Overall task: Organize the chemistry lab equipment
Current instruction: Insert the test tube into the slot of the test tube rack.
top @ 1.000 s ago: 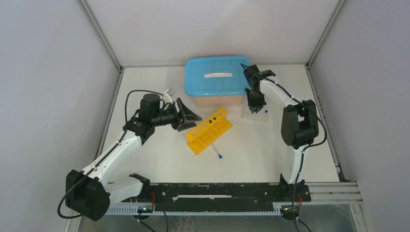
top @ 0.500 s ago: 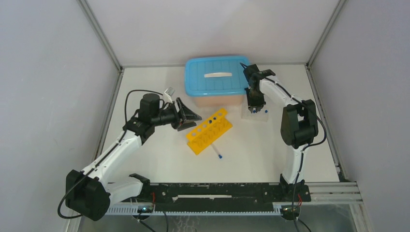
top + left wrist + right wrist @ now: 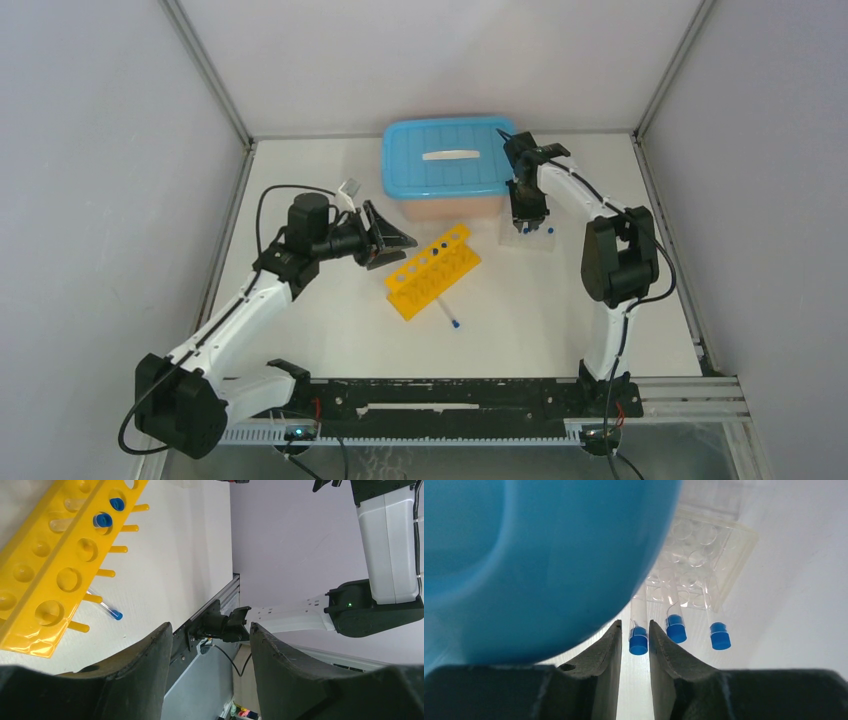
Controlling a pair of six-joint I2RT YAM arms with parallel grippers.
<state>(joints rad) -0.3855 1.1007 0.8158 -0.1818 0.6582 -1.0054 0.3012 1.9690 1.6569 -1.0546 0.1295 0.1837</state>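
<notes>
A flat white table (image 3: 330,330) fills the middle of the top view. At upper centre a pink plastic box with a blue lid (image 3: 445,160) rests on it. Just below that, at centre, a yellow plastic rack with round holes (image 3: 432,271) sits askew. A thin clear tube with a blue cap (image 3: 449,317) lies loose just under the rack's lower edge. Right of the box's lower corner sits a small clear plastic tray (image 3: 535,242)

Glossy yellow plastic rack (image 3: 50,560)
</notes>
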